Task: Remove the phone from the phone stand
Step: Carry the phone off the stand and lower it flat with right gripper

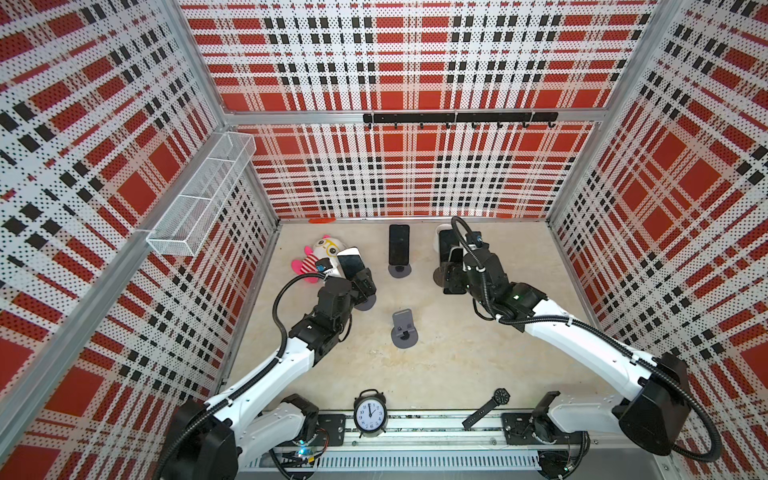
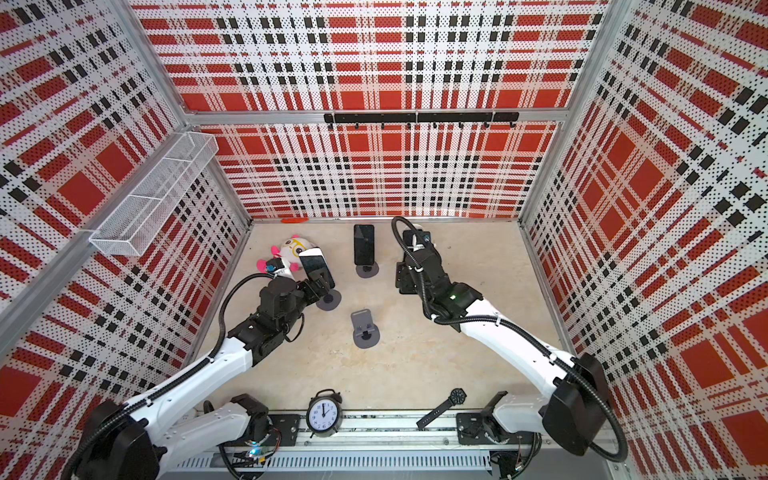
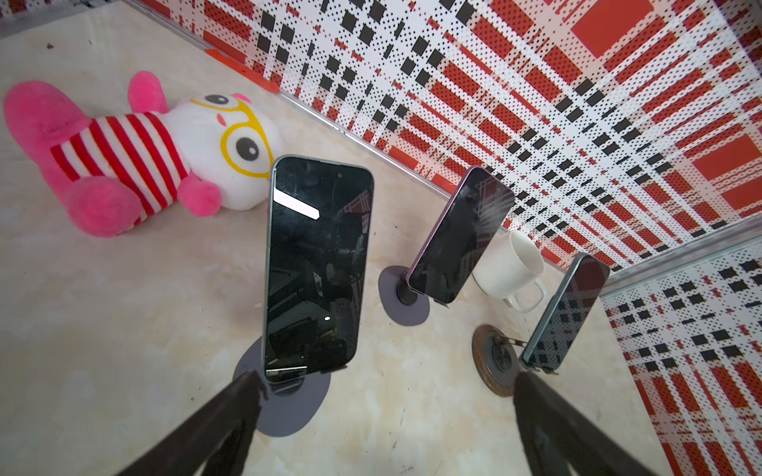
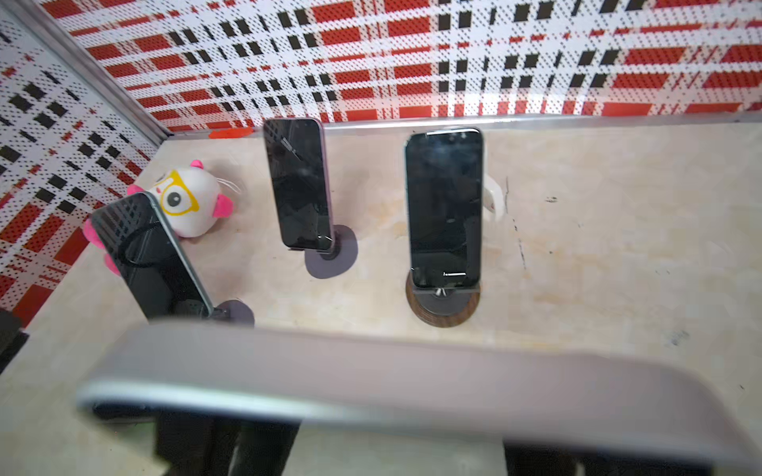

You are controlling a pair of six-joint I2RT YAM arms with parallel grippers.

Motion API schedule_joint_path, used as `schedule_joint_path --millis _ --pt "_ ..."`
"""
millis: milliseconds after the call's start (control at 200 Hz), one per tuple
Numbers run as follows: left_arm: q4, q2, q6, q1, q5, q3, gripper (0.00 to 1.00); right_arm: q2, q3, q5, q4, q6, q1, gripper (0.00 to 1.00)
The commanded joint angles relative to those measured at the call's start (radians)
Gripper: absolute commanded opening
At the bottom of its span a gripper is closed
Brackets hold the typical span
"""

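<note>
Beige tabletop (image 1: 478, 365) inside plaid walls (image 1: 395, 174): the left gripper (image 3: 385, 381), fingers spread wide, stood at the phone (image 3: 317, 268) seated on its phone stand (image 3: 288, 412). The right gripper (image 1: 453, 270) apparently clamped another handset (image 4: 371, 371). Next move required centring, closing, lifting clear.

Pink-and-white plush toy (image 1: 318, 254) lying face up at far left, alarm clock (image 1: 370, 414) standing at the front, wristwatch (image 1: 487, 408) lying off to its right, white mug (image 3: 513, 263) sitting far back, wire basket (image 1: 199, 195) hanging high
</note>
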Motion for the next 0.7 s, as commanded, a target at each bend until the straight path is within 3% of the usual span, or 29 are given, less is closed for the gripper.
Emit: schedule_joint_path --millis 0,220,491,691 --pt "0.108 0.041 0.046 -0.047 -0.099 0.006 0.98 -0.043 -0.002 -0.086 -0.097 0.01 -0.043 0.73" --pt "0.093 0.151 0.093 -0.085 -0.07 0.079 0.98 -0.045 -0.014 -0.188 -0.218 0.053 -0.051 0.72" --pt "0.173 0.125 0.193 -0.129 0.124 0.073 0.98 -0.056 -0.037 -0.288 -0.279 0.12 -0.067 0.74" --pt "0.186 0.102 0.201 -0.129 0.099 0.054 0.98 -0.036 -0.085 -0.343 -0.305 0.111 -0.078 0.73"
